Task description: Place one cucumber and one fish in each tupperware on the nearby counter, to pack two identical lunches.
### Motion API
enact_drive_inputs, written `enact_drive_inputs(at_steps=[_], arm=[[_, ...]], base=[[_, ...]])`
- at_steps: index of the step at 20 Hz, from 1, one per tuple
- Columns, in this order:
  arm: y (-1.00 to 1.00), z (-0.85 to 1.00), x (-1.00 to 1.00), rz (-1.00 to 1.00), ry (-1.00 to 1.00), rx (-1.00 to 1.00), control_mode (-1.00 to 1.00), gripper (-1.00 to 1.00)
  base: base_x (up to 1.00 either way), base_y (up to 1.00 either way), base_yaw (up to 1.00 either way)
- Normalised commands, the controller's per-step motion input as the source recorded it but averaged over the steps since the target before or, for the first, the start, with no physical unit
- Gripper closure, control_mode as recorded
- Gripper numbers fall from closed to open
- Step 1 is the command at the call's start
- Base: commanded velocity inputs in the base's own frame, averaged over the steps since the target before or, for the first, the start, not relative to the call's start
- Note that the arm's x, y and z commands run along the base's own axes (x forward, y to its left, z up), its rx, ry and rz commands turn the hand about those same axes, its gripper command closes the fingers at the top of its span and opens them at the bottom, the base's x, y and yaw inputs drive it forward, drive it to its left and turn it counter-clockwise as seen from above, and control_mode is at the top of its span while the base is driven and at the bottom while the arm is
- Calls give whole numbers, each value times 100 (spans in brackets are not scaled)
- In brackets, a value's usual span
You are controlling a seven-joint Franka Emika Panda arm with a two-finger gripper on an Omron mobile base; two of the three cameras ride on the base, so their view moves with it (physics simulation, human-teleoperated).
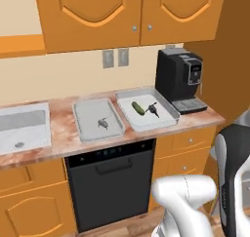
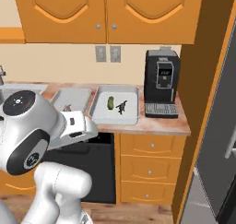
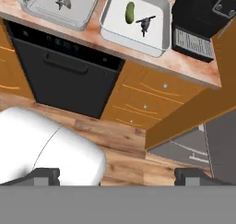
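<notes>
Nearest the lens in the left base view is the robot's own white arm, folded low in front of the black dishwasher (image 1: 110, 182). Beyond it, on the counter (image 1: 61, 128), two tupperware trays sit side by side. The left tupperware (image 1: 97, 118) holds one small grey fish (image 1: 102, 123) and nothing else I can make out. The right tupperware (image 1: 146, 109) holds a cucumber (image 1: 138, 108) and a dark fish (image 1: 153, 109), apart from each other. A coffee machine (image 1: 179, 80) stands just beside that tray, and the sink (image 1: 22, 128) lies at the far left.

From the right base view, the arm's bulky joints block the lower left. The right tray (image 2: 115, 104) again shows its cucumber (image 2: 110, 102) and fish (image 2: 121, 106); the left tray (image 2: 73, 101) is partly hidden behind the arm.

Looking along the hand, the tool (image 3: 118, 176) has its two tips spread wide with nothing between them, held well back from the counter above the wooden floor (image 3: 124, 144). Both trays show at the top.

My judgement: one lunch looks complete, and the other lacks its cucumber. The second cucumber is not somewhere I can point to, so the next move likely calls for finding it, probably by turning or driving the base, then lowering the spread tips over it.
</notes>
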Motion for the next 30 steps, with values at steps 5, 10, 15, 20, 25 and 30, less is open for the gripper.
enact_drive_inputs(at_steps=[5,10,15,20,25,30], arm=[[0,0,0,0,0,0,100,-100],[0,0,0,0,0,0,100,-100],[0,0,0,0,0,0,100,-100],[0,0,0,0,0,0,100,-100],[0,0,0,0,0,0,100,-100],[0,0,0,0,0,0,100,-100]], base=[[-70,-100,2],[-100,-96,5],[-56,-100,0],[0,-100,0],[1,-100,0],[9,-91,0]])
